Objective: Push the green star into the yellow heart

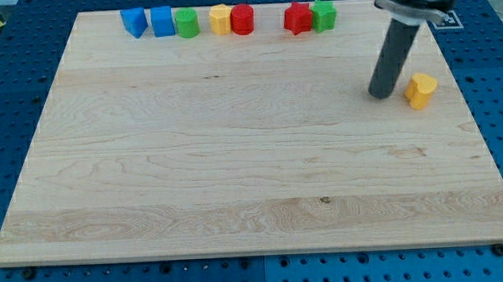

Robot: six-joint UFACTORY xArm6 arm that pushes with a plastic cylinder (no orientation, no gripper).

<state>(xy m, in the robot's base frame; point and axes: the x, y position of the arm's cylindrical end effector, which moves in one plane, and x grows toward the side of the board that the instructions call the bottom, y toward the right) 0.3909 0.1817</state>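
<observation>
Starting at the view's left on the wooden board [235,159]: two blue blocks [133,21] [162,20] sit along the top edge, then a green cylinder [187,23] touching the second blue one, then a yellow block [220,18] pressed against a red cylinder [243,19], all lined up out of the working area. Further right, a red star [297,18] sits tight against the green star [323,15], so the green star waits at the top edge, well apart from its target. Next comes my tip [381,93], down on the board, holding nothing, since it is a bare rod with no hand to open. It stands just beside the yellow heart [420,89], to the heart's left, near the right edge. By my reckoning the tip must go up behind the green star to drive it down toward the heart.
</observation>
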